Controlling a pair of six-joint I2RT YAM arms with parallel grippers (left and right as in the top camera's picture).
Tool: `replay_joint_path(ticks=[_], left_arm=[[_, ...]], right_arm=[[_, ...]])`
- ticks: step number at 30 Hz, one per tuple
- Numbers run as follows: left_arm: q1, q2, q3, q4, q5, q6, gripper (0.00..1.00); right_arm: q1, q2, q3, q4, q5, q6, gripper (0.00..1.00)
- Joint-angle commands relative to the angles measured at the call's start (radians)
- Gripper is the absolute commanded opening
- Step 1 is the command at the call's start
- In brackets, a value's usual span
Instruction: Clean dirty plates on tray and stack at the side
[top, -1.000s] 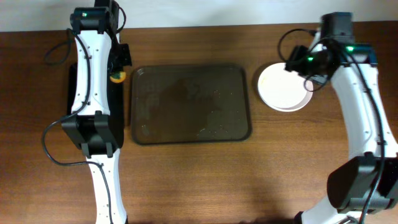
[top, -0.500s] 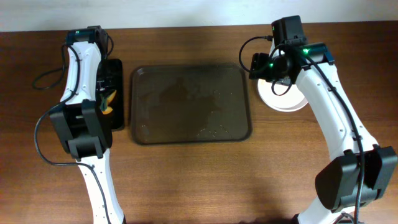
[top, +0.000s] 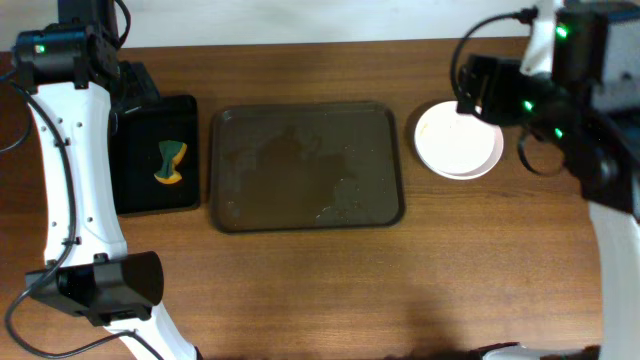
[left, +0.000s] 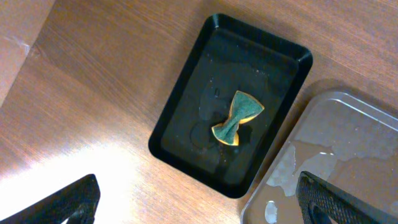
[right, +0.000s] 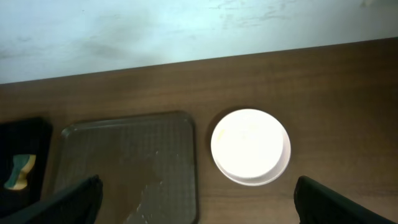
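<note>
We are holding our left gripper (left: 198, 186) high above the wooden table (top: 300, 290), its two fingers (left: 74, 198) spread wide and clasping nothing. Beneath and just ahead of it a small black rectangular plastic tray (left: 264, 65) is lying. A green and yellow sponge (left: 237, 117), pinched at its waist like a bow, is resting near that tray's middle, well below the fingertips. To this gripper's right the large dark brown glossy rounded-rectangle tray (left: 354, 143) is sitting just beside the black one, its surface carrying water drops and wet streaks. We are holding our right gripper (right: 198, 183) high as well, fingers (right: 339, 199) likewise parted and grasping nothing. Ahead of it and slightly to its right, the round white shallow plates (right: 250, 146) are sitting stacked on the table, near the brown tray's short side without touching it; how many are in the stack we cannot tell from above. The brown tray is lying to this gripper's left, and beyond the table's far edge a pale wall (right: 186, 25) is showing.
</note>
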Motion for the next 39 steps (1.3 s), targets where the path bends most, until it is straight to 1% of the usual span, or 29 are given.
replay_joint_path(ticks=[1,7,8,10,11,13,16,18,19,20,22,23,24,25,28,30,34,36,38,39], left_arm=[[0.000,-0.001,0.002,0.000,0.001,-0.006,0.99],[0.000,0.000,0.002,0.000,0.000,-0.006,0.99],[0.000,-0.001,0.002,0.000,0.001,-0.006,0.99],[0.000,-0.001,0.002,0.000,0.001,-0.006,0.99],[0.000,0.000,0.002,0.000,0.001,-0.006,0.99],[0.000,-0.001,0.002,0.000,0.001,-0.006,0.99],[0.000,-0.001,0.002,0.000,0.001,-0.006,0.99],[0.000,-0.001,0.002,0.000,0.001,-0.006,0.99],[0.000,0.000,0.002,0.000,0.001,-0.006,0.99],[0.000,-0.001,0.002,0.000,0.001,-0.006,0.99],[0.000,-0.001,0.002,0.000,0.001,-0.006,0.99],[0.000,0.000,0.002,0.000,0.001,-0.006,0.99],[0.000,-0.001,0.002,0.000,0.001,-0.006,0.99],[0.000,-0.001,0.002,0.000,0.001,-0.006,0.99],[0.000,-0.001,0.002,0.000,0.001,-0.006,0.99],[0.000,-0.001,0.002,0.000,0.001,-0.006,0.99],[0.000,0.000,0.002,0.000,0.001,-0.006,0.99],[0.000,0.000,0.002,0.000,0.001,-0.006,0.99],[0.000,-0.001,0.002,0.000,0.001,-0.006,0.99],[0.000,-0.001,0.002,0.000,0.001,-0.006,0.99]], right_arm=[[0.006,-0.006,0.005,-0.008,0.021,-0.003,0.99],[0.002,0.009,0.004,-0.066,0.045,-0.010,0.98],[0.002,0.007,0.002,-0.060,0.042,-0.048,0.98],[0.002,-0.010,-0.023,-0.047,0.039,-0.048,0.98],[0.002,-0.034,-0.055,-0.012,0.039,-0.052,0.98],[0.002,-0.126,-0.195,0.122,0.039,-0.109,0.98],[-0.008,-0.320,-0.477,0.347,0.039,-0.132,0.98],[-0.070,-0.507,-0.739,0.506,-0.016,-0.132,0.98],[-0.111,-0.646,-0.919,0.583,-0.044,-0.132,0.98],[-0.123,-0.754,-1.050,0.632,-0.040,-0.146,0.98],[-0.123,-0.998,-1.327,0.802,-0.039,-0.206,0.98],[-0.122,-1.115,-1.463,0.883,-0.036,-0.206,0.98],[-0.121,-1.179,-1.547,0.937,-0.037,-0.206,0.98],[-0.120,-1.245,-1.661,1.034,-0.056,-0.205,0.98],[-0.100,-1.318,-1.834,1.242,-0.074,-0.206,0.98],[-0.085,-1.371,-1.913,1.328,-0.074,-0.205,0.98],[-0.087,-1.479,-2.020,1.357,-0.074,-0.206,0.98],[-0.088,-1.489,-2.113,1.434,-0.071,-0.205,0.98],[-0.088,-1.489,-2.120,1.383,-0.069,-0.206,0.98],[-0.088,-1.489,-2.120,1.304,-0.063,-0.205,0.98]])
